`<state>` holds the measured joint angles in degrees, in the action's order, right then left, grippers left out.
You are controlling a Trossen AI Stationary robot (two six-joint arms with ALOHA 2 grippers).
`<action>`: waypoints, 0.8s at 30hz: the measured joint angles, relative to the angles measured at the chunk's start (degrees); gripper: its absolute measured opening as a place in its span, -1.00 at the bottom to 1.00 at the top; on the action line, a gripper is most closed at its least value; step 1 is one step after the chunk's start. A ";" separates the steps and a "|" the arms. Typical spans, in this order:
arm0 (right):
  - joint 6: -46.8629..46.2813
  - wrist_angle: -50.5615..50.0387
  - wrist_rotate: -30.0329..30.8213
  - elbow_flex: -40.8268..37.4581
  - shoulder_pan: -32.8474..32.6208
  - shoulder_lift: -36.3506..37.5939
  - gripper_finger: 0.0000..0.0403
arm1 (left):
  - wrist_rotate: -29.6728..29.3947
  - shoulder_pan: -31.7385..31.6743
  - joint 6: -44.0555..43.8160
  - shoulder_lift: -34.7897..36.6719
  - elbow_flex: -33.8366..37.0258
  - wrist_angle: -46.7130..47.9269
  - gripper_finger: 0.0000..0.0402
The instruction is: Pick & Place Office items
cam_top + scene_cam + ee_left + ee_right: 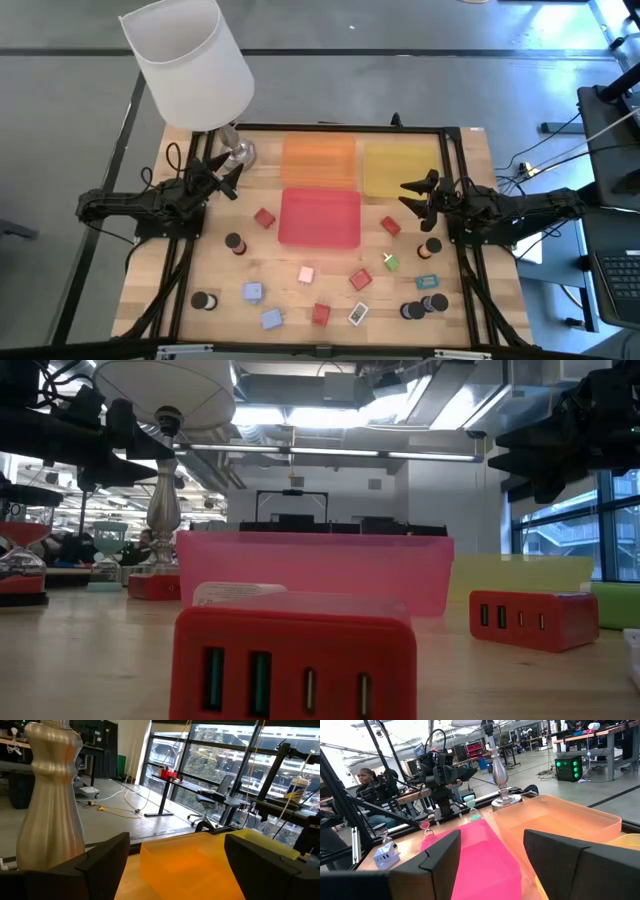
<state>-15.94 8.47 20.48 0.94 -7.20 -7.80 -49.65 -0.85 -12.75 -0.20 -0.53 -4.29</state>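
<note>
Both arms hung above the wooden counter (215,275), one at each side, nothing in either. The left gripper (226,177) had its fingers (102,865) spread wide and empty, just beside the silver lamp base (238,153), with the orange tray (318,160) ahead of the tips. The right gripper (418,195) had its fingers (440,857) parted to a middling gap, also empty, beside the yellow tray (400,165) and pointing toward the pink-red tray (319,217). The office items lay scattered flat on the counter, all apart from both sets of fingers and mostly on the near half. Small red blocks lay at (264,217), (390,226), (360,280) and (320,314); in the low view the nearest one (295,660) showed a row of slots on its face. A pink block (306,274) sat mid-counter; two lavender-blue blocks (252,292) and (271,318) lay toward the left arm's side. Short black cylinders stood at (233,242) and (200,301), with another (431,245) close below the right fingers. A green block (391,262), a teal rectangle (426,282) and a white rectangle (358,314) were small and flat.
</note>
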 joint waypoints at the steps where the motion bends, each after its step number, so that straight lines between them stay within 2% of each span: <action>1: 0.00 0.01 0.01 0.01 -0.01 0.01 0.09 | 0.00 -0.01 0.00 0.01 0.00 0.00 0.60; 15: -1.28 0.23 -0.59 -0.01 0.00 -0.01 0.09 | 0.00 -0.01 0.00 0.01 0.01 0.00 0.60; 24: -27.54 1.36 -0.60 0.01 -0.02 -0.01 0.09 | 0.00 -0.01 0.00 0.00 0.01 0.00 0.60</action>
<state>-43.48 9.82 19.88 0.95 -7.22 -7.81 -49.65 -0.86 -12.75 -0.20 -0.52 -4.29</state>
